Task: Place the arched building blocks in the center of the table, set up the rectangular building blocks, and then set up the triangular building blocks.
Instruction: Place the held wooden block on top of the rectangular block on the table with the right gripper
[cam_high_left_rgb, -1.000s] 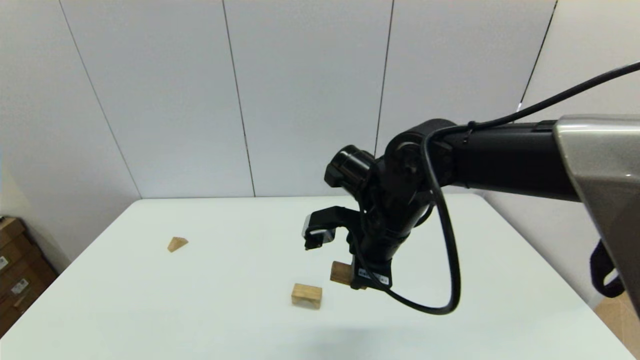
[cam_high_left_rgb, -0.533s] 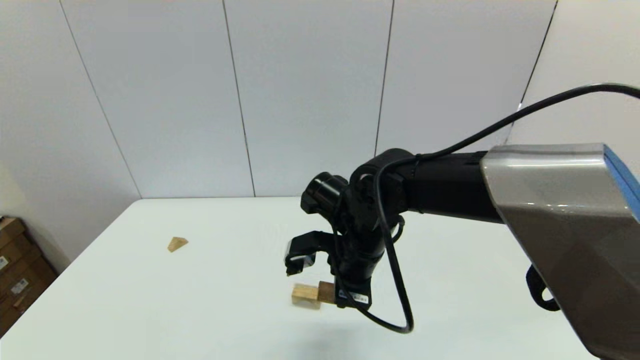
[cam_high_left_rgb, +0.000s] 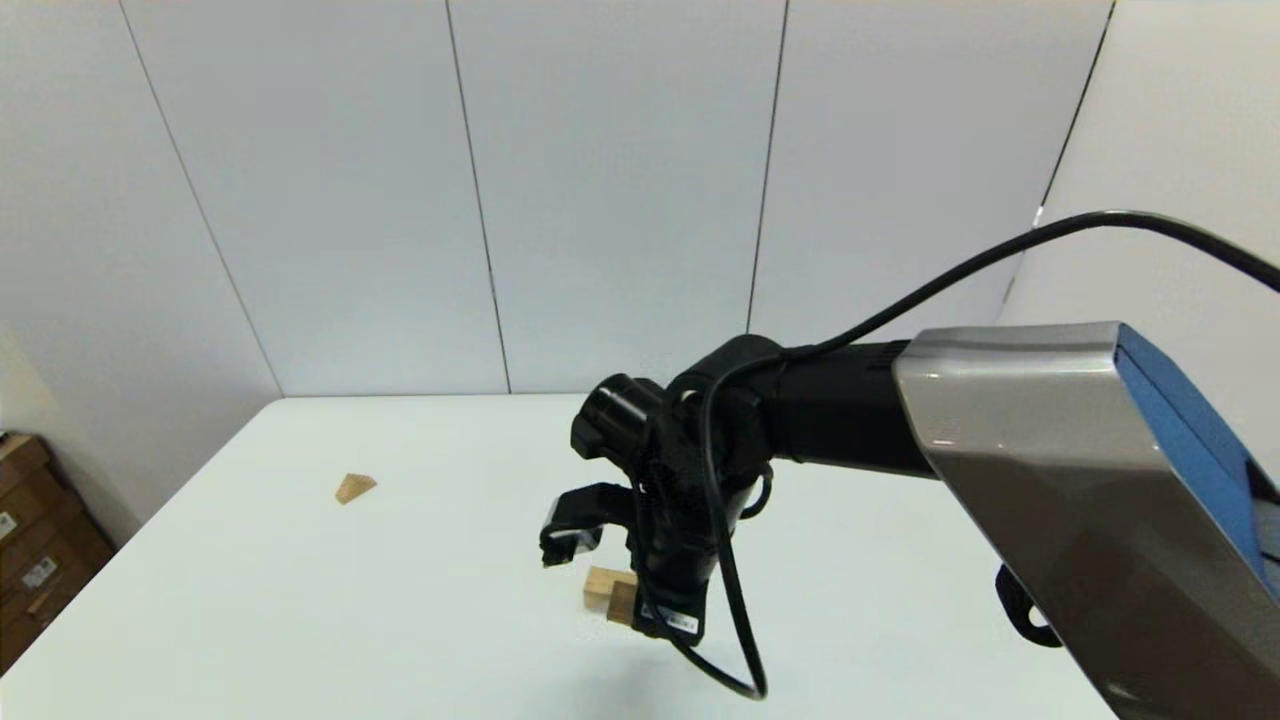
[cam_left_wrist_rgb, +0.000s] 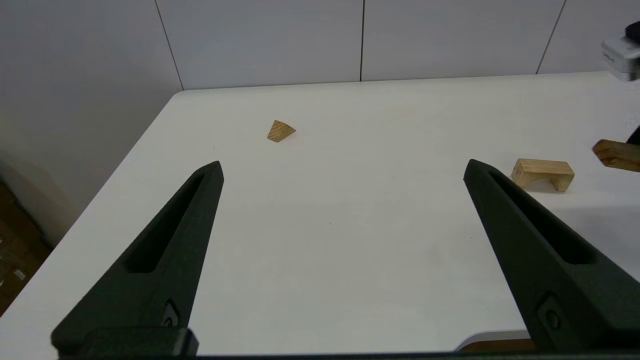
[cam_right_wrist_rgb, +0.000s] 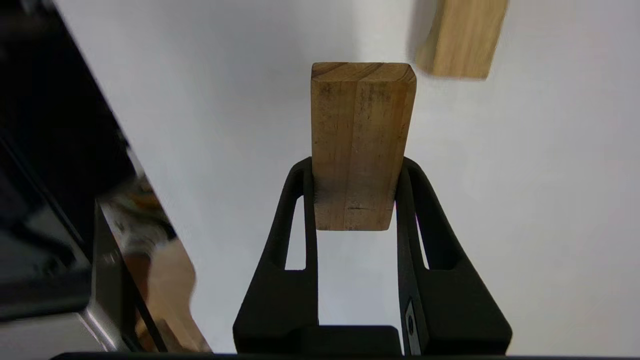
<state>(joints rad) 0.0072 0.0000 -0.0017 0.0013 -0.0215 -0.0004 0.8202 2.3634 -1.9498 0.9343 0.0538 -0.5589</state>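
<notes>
Now the white counter (cam_high_left_rgb: 400, 600) is carrying all but the held block. Above its middle the right tool (cam_right_wrist_rgb: 356, 200) is hanging, clamped on the rectangular block (cam_right_wrist_rgb: 361, 145) — the arched block (cam_left_wrist_rgb: 543, 173) is standing on its legs just beyond the tool's tip. The left tool (cam_left_wrist_rgb: 340, 220) is hovering spread apart at the near edge, the triangular block (cam_left_wrist_rgb: 280, 131) lying well ahead of it.

Black right arm (cam_high_left_rgb: 800, 420), silver-and-blue forearm shell (cam_high_left_rgb: 1060, 500), looping black cable (cam_high_left_rgb: 720, 640).
</notes>
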